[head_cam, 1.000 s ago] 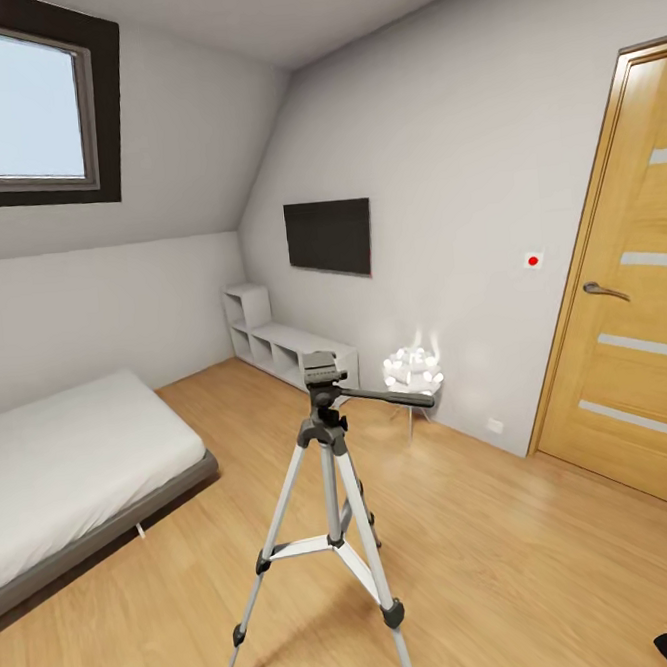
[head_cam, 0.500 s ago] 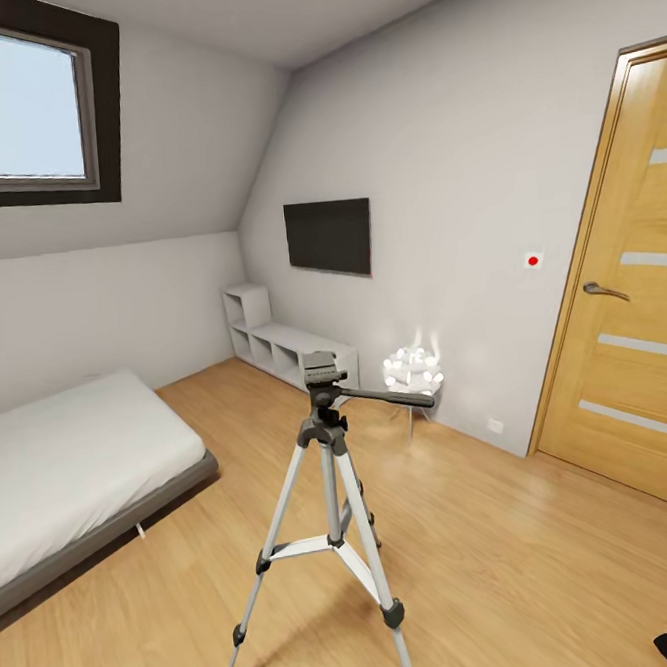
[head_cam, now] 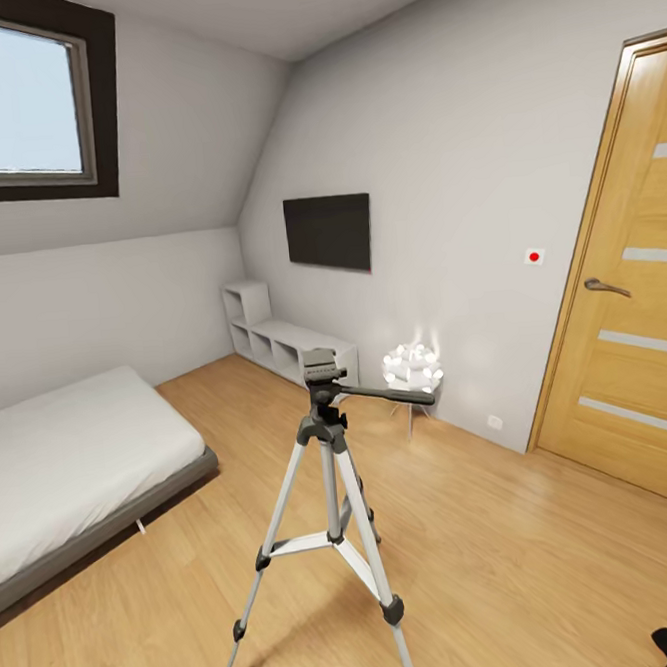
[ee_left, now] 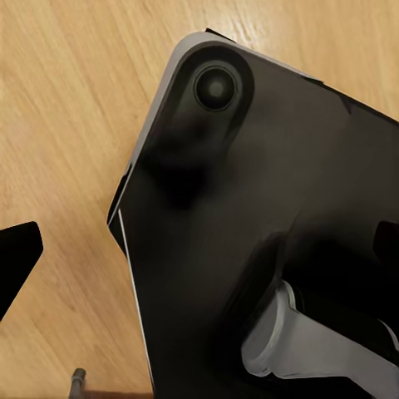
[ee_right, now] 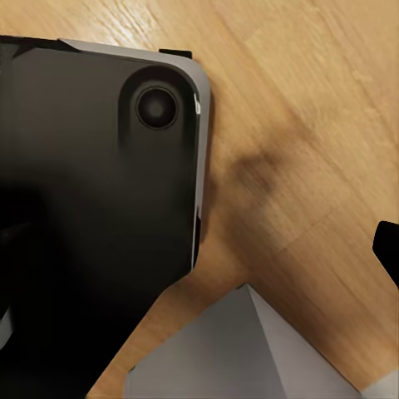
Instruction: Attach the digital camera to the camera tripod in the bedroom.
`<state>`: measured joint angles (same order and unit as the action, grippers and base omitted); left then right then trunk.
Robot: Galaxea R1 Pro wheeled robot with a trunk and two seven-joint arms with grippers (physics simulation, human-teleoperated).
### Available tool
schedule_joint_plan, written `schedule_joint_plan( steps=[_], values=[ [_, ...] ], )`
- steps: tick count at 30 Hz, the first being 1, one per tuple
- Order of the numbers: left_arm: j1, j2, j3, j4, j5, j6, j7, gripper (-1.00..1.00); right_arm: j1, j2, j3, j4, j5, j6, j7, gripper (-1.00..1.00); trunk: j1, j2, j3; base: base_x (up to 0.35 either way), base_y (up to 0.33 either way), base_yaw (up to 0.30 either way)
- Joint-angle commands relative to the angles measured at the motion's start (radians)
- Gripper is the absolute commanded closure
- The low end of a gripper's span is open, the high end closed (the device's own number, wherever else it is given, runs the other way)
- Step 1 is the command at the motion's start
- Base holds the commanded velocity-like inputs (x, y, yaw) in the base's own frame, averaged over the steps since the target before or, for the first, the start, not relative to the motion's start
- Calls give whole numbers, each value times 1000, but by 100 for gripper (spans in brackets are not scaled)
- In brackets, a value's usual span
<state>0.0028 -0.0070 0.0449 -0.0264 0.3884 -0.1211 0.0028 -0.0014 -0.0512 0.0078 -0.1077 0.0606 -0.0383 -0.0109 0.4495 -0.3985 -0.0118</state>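
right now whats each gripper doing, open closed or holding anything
Left gripper: cannot be told; its wrist view shows the robot's black base over the wood floor.
Right gripper: cannot be told either.

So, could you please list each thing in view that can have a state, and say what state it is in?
camera tripod: standing upright on the wood floor, legs spread, nothing mounted on its head.
door: shut.
TV: screen dark.
skylight: looks shut, daylight behind it.
bed: bare, nothing lying on it.
round lamp: glowing.
cube shelves: compartments appear empty.
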Motion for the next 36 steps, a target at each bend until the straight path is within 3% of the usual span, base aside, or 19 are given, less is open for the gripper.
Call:
schedule_joint_plan(
  steps=[1, 18, 36],
  values=[
    [0, 0, 4, -1, 1, -2, 0, -100, 0, 0, 0, 0, 6, -2, -1, -100, 0, -1, -3, 0, 0, 0],
    [0, -1, 4, -1, 1, -1, 0, -100, 0, 1, 1, 0, 7, -2, 0, -100, 0, -1, -29, 0, 0, 0],
    [0, -1, 4, -1, 1, -2, 0, -100, 0, 4, 1, 0, 5, 4, -5, -100, 0, -1, -33, 0, 0, 0]
  ],
)
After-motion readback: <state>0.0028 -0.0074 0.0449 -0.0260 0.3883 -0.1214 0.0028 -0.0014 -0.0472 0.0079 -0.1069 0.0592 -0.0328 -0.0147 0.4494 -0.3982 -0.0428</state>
